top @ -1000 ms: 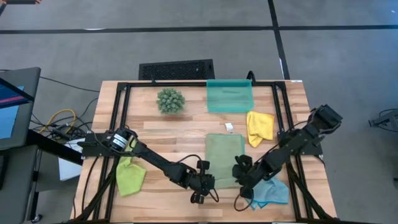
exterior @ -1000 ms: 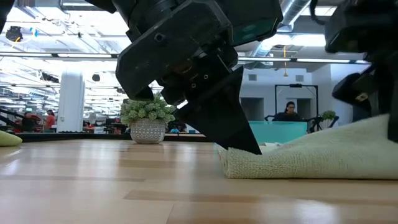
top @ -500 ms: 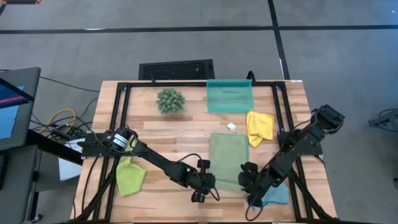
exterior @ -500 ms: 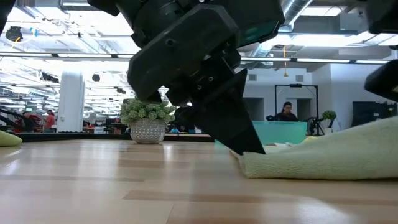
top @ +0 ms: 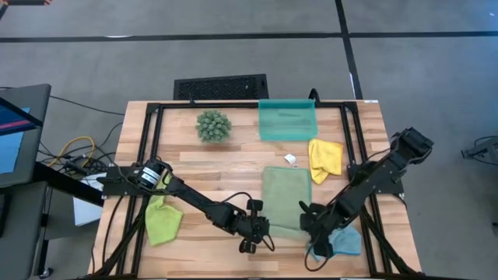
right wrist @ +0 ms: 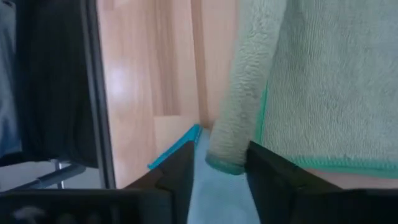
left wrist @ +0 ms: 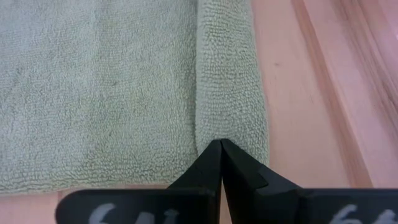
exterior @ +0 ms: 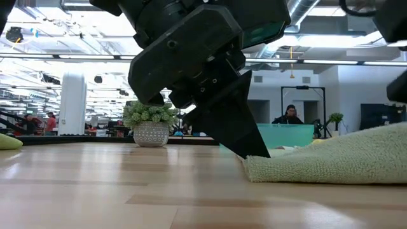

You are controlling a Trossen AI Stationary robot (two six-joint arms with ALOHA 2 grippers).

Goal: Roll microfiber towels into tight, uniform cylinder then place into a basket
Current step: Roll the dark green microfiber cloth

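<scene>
The sage green towel lies flat on the table's near middle, with a narrow folded strip along its near side. My left gripper is shut at the towel's near left corner. My right gripper stands open at the near right corner. Its fingers are either side of the end of a folded-up strip; I cannot tell whether they touch it. The light blue towel lies under that gripper. The yellow towel and the lime green towel lie apart. The teal basket stands at the far edge. My left gripper rests its shut fingertips on the sage towel near its near edge, where the folded strip meets the flat part. The fingers slant down from the table's left and near side. The towel lies on the table; whether cloth is caught between the tips, I cannot tell.
A spiky green plant ball sits far left of the basket. A black grille lies beyond the table's far edge. A small white scrap lies between the sage and yellow towels. A black frame runs round the tabletop.
My right gripper has lifted off the sage towel's near right part and gone toward the table's right and near edges, turning as it went. The towel's near left edge has shifted toward the right and the towel lies flatter.
</scene>
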